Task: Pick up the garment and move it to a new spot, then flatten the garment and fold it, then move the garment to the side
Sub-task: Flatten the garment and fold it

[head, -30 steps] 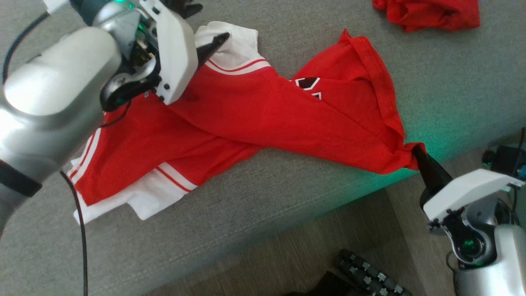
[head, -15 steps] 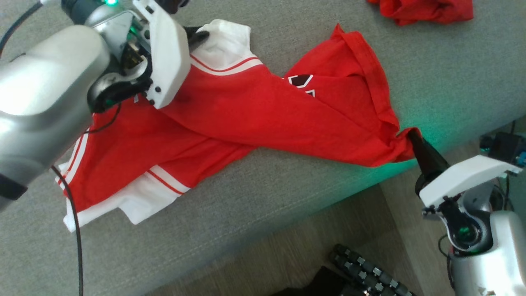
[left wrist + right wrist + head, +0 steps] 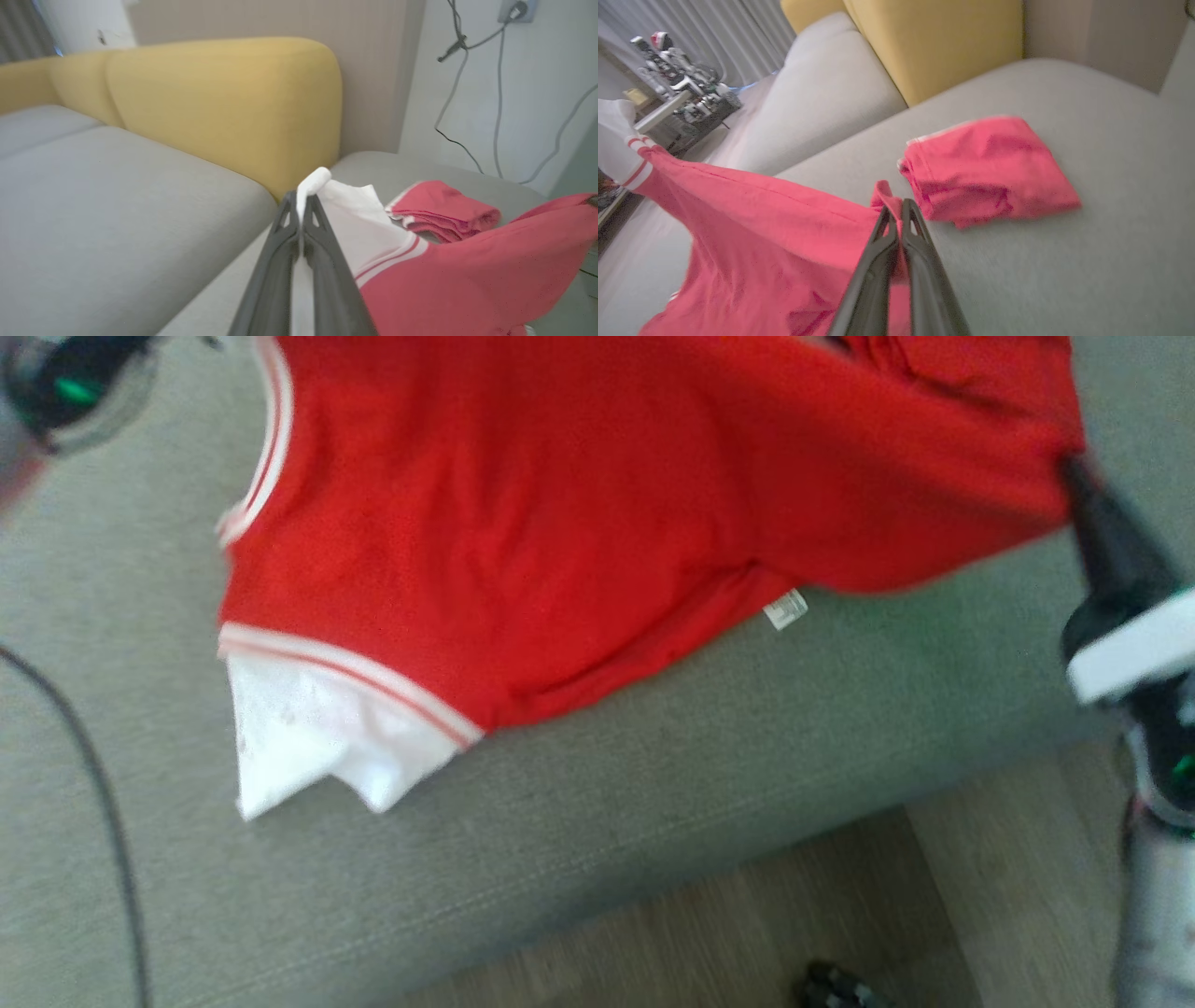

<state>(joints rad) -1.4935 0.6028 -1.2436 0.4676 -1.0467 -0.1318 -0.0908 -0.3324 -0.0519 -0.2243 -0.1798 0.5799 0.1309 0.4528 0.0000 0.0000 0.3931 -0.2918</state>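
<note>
Fingers (image 3: 280, 242) of the left gripper (image 3: 301, 198) are pressed together, with a roll of white sleeve (image 3: 345, 219) pinched at their tips; a fold of it pokes out just beyond them. From this grip the shirt (image 3: 467, 280) runs away to the fingers' right: white first, then a red-and-white striped band, then plain red. Beyond the tips rises a yellow backrest (image 3: 224, 102); below and to their left lies the grey seat (image 3: 117, 200). Head view: the shirt hangs spread between the two grippers above the seat, with its second sleeve (image 3: 308, 737) lowest and a small label (image 3: 785, 609) at the hem. Whether the cloth touches the seat cannot be told. At the right gripper (image 3: 896, 205) the jaws are closed flat on a bunched red corner of the shirt, which peaks just past the tips and falls away to their left. A folded red bundle (image 3: 985, 172) lies on the seat just right of these tips, apart from the shirt. Wooden floor (image 3: 1008, 859) borders the seat's near edge.
</note>
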